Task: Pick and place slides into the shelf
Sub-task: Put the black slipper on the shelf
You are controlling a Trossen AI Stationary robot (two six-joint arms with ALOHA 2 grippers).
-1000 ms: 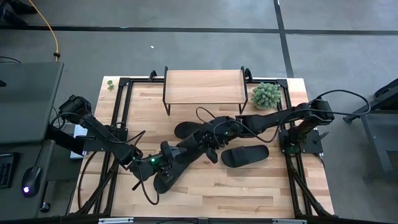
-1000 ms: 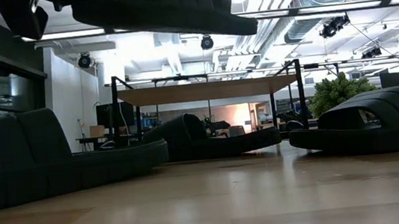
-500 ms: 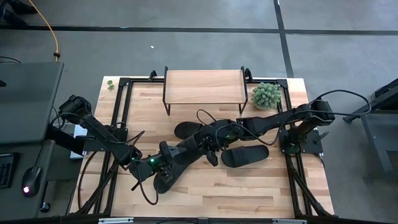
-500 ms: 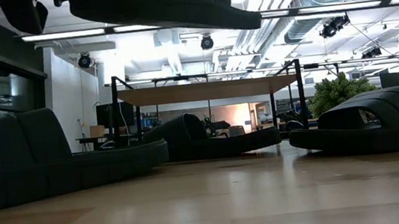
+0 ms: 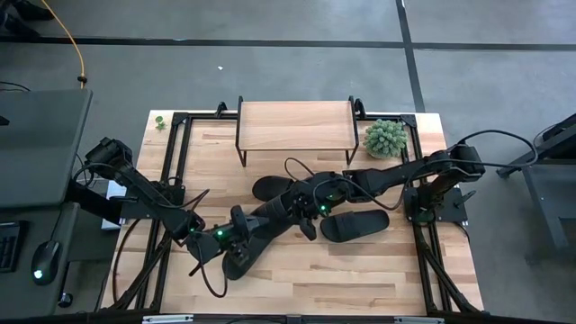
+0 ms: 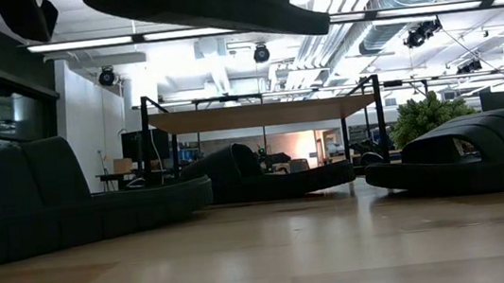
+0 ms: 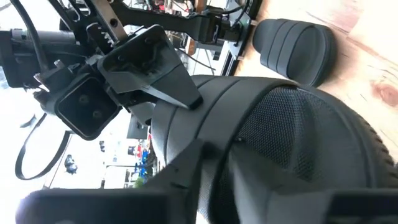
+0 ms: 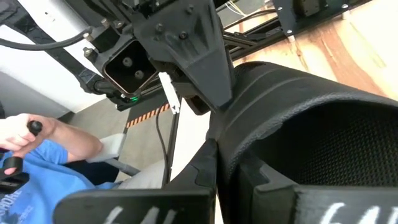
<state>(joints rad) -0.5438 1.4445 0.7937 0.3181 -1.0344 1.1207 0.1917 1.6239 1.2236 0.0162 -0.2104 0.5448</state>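
— Fingers of the right gripper (image 5: 303,209) are clamped on one slide (image 5: 270,219), lifted above mid-table; the left gripper (image 5: 241,230) is closing on its other end.

— And the others?

— One slide (image 5: 355,224) lies flat right of centre, another (image 5: 271,187) just before the shelf (image 5: 294,125) at the table's (image 5: 360,270) far edge, with a green plant (image 5: 386,138) to the shelf's right.
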